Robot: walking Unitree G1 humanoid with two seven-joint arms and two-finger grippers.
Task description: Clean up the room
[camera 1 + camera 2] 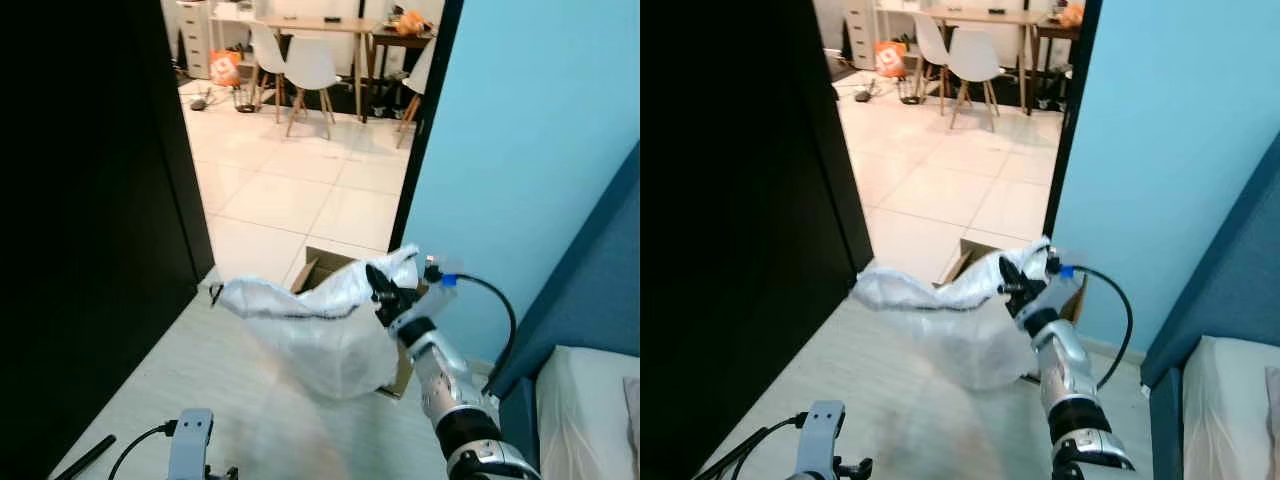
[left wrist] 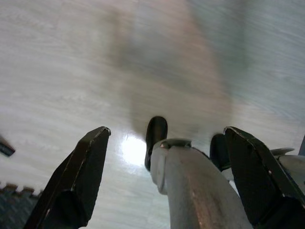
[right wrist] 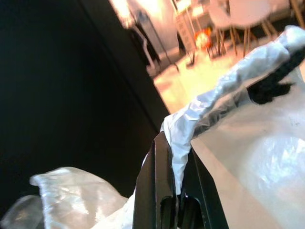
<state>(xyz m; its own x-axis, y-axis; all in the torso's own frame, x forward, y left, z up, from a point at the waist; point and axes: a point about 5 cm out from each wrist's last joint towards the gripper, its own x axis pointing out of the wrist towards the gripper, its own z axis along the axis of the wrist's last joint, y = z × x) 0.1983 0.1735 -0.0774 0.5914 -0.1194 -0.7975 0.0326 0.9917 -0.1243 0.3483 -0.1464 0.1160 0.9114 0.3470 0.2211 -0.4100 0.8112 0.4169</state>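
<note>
The right hand [image 1: 385, 292] is clenched on the gathered rim of a white plastic bag [image 1: 320, 335], which hangs in the air at about four o'clock in the head views, just in front of an open cardboard box [image 1: 322, 270] standing by the blue wall [image 1: 530, 150] beside the doorway. In the right wrist view the bag's twisted edge [image 3: 183, 138] is pinched between the two black fingers. The left hand [image 2: 162, 157] hangs low at seven o'clock over the pale wooden floor [image 1: 200, 370], fingers spread and holding nothing. To do this step well, the robot should probably keep the pinch firm on the bunched plastic, carry the bag steadily so its loose end at nine o'clock does not drag, and lower it squarely over the box opening at twelve o'clock of the bag before letting go, since thin film slips and snags easily.
</note>
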